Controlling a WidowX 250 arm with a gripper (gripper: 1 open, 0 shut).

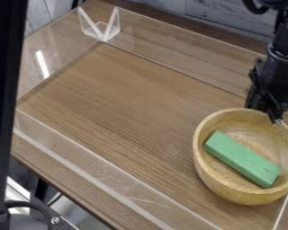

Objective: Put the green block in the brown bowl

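The single camera view looks down at an angle across a wood-grain table top (122,99) with a clear plastic border strip running along its edges.

At the right edge of this view stands the black robot arm (283,40), reaching down from the top corner. Its black pincer (276,110) points downward, with its tips at the far rim of the round, shallow, light tan wooden bowl (211,171). The two fingers are drawn together with no gap showing between them, and nothing is held between them. Whether the tips actually touch the rim cannot be told from this angle.

The flat, elongated, matte green rectangular block (243,158) lies inside the bowl, resting on its pale inner floor. It sits diagonally, one end toward the bowl's left inner wall and the other toward the lower right. The block is below and slightly left of the pincer in the picture, apart from the fingertips, with a stretch of bare bowl interior between them. No part of the pincer touches the block.

At the far left corner of the table, well apart from the bowl, stands a small clear plastic bracket (98,25) of folded, angled panels. A dark vertical post (3,99) fills the left edge of the view, close to the camera and out of focus.
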